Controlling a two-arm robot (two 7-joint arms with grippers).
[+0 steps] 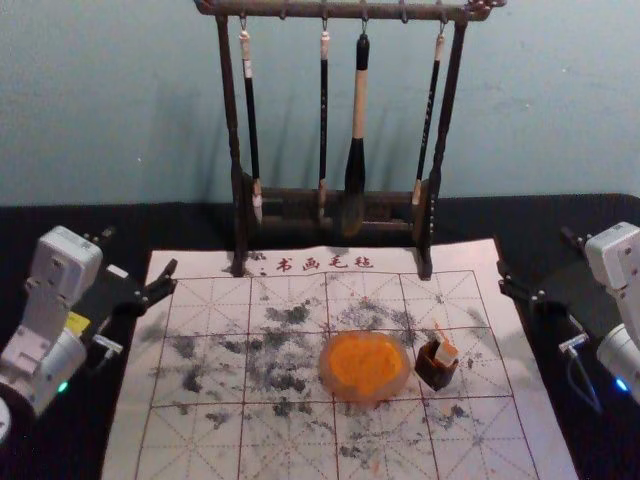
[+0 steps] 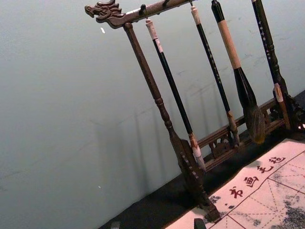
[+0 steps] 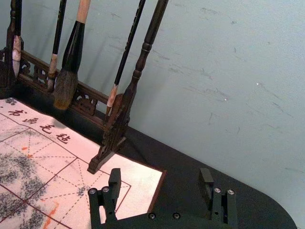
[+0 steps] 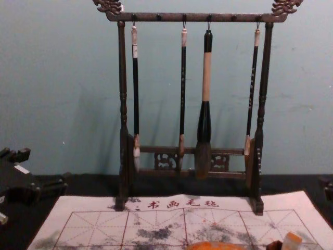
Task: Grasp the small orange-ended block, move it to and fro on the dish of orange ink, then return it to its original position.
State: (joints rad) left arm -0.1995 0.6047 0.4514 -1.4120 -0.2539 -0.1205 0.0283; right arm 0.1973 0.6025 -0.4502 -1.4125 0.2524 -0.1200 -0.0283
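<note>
From here I see my pale grey left arm (image 1: 70, 262), boxy and round-cornered, with a yellow patch (image 1: 76, 323) and green light (image 1: 63, 386); my matching right arm (image 1: 614, 256) has a blue light (image 1: 621, 385) and thin cable (image 1: 583, 390). My black left hand (image 1: 140, 250) bears a white label (image 1: 117, 271); silvery screws (image 3: 152, 215) dot my black right hand (image 1: 535, 252).

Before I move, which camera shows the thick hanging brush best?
The chest view: it shows the thick brush face-on, from hanging loop to bristles. The head view shows it smaller, from higher up; the left wrist view shows it slanted; the right wrist view shows its lower part.
</note>
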